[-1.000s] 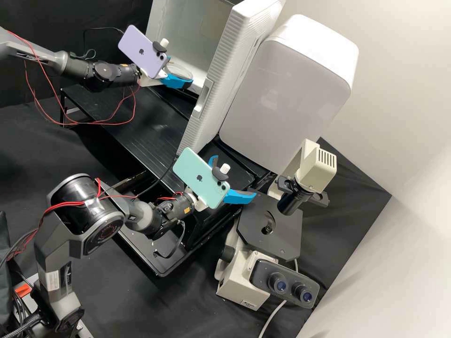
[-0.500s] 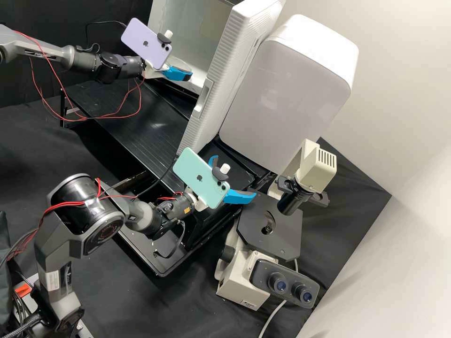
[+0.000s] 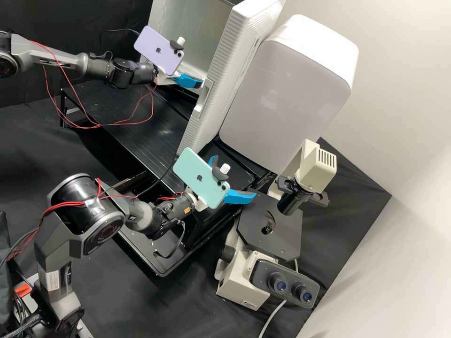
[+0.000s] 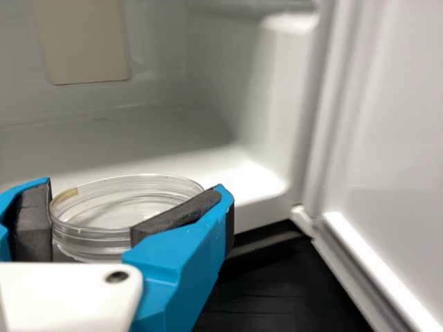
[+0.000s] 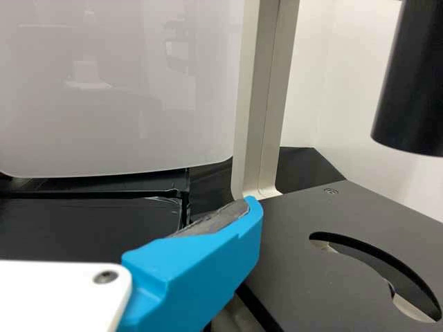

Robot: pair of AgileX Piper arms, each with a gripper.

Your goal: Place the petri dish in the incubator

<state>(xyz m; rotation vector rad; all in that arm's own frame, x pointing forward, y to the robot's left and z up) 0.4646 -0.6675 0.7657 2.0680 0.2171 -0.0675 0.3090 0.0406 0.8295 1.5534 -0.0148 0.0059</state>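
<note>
Petri dish (image 4: 124, 197) is pinched level by the left gripper (image 4: 118, 211) at the mouth of the incubator (image 4: 208, 162), probably so nothing's spilled.

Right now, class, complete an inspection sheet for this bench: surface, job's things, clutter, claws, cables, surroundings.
Surface: black bench, black cloth underneath.
Job's things: petri dish held at the mouth of the open incubator, not yet set down.
Clutter: microscope beside the incubator.
Claws: left claw shut on the petri dish; right claw open, empty, by the microscope's stage.
Cables: red wires loop below the left arm.
Surroundings: pale wall on one side.
</note>
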